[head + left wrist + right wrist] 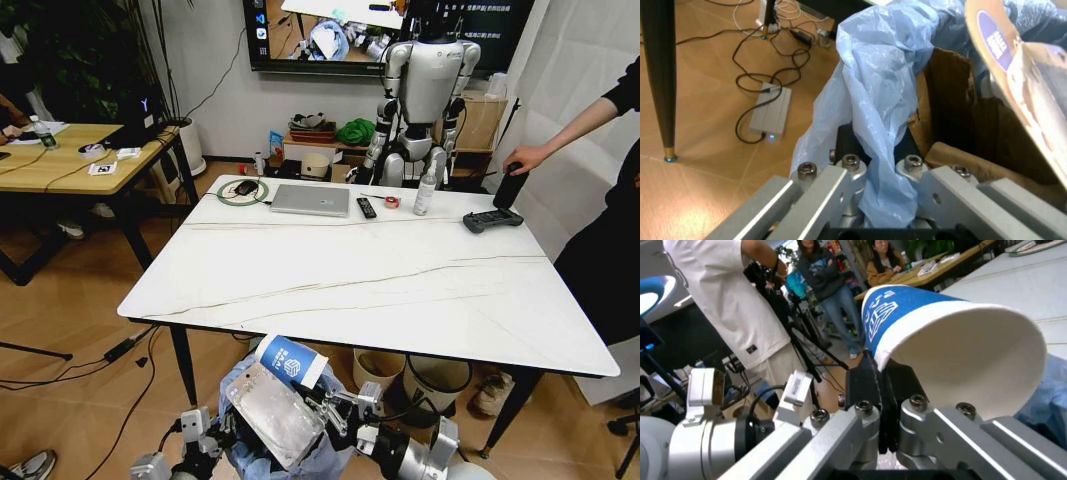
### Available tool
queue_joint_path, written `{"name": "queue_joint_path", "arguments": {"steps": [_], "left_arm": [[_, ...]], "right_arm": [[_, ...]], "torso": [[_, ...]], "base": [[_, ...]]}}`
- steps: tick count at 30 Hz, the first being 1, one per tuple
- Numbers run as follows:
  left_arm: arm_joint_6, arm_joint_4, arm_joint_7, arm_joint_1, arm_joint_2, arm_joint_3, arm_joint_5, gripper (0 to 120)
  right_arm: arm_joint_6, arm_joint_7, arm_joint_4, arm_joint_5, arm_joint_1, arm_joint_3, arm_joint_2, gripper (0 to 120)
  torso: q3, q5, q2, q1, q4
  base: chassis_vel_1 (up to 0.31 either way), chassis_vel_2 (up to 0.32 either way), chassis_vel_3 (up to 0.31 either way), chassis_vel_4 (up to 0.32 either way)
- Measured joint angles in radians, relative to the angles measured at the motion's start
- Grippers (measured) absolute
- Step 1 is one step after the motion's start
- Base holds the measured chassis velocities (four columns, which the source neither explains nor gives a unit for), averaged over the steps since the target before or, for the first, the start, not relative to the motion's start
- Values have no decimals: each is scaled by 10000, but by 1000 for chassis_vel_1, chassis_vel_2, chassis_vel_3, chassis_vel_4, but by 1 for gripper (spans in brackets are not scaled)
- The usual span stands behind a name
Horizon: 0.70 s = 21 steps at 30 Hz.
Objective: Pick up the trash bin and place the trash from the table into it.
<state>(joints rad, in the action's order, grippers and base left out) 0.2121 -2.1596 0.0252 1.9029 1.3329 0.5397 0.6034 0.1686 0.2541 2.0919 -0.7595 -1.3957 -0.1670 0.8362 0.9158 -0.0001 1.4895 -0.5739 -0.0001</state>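
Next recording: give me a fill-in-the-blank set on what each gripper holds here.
1. The right gripper is shut on the rim of the blue paper ____.
2. The left gripper pinches the light-blue plastic ____ lining the trash bin.
3. The trash bin is held below the near edge of the ____.
4. A flat clear plastic package pokes out of the ____.

Missing words: cup; bag; table; bin

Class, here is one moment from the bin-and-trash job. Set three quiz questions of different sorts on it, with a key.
1. True or false: the right gripper grips the blue paper cup.
2. What do the left gripper fingers pinch? A) crinkly light-blue plastic bin bag B) silver laptop C) black remote
3. Fill in: no litter remains on the white marble-look ___.

Key: 1 true; 2 A; 3 table.
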Motion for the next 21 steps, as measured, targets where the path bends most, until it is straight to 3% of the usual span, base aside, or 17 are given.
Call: {"name": "queue_joint_path", "arguments": {"steps": [4,7,21], "left_arm": [[-28,-71,-25,0,63,-29,3,0],[-35,-107,-44,32,73,-30,-10,0],[-40,5,-43,14,52,-18,-131,0]], "right_arm": [[101,-16,-337,471,-39,-127,68,0],[161,-20,-479,674,-78,-107,77,7],[288,-146,-429,1147,-480,421,-116,58]], "torso": [[0,1,0,0,0],[0,2,0,0,0],[0,2,0,0,0]], "base": [[0,0,0,0],[0,0,0,0],[0,0,0,0]]}}
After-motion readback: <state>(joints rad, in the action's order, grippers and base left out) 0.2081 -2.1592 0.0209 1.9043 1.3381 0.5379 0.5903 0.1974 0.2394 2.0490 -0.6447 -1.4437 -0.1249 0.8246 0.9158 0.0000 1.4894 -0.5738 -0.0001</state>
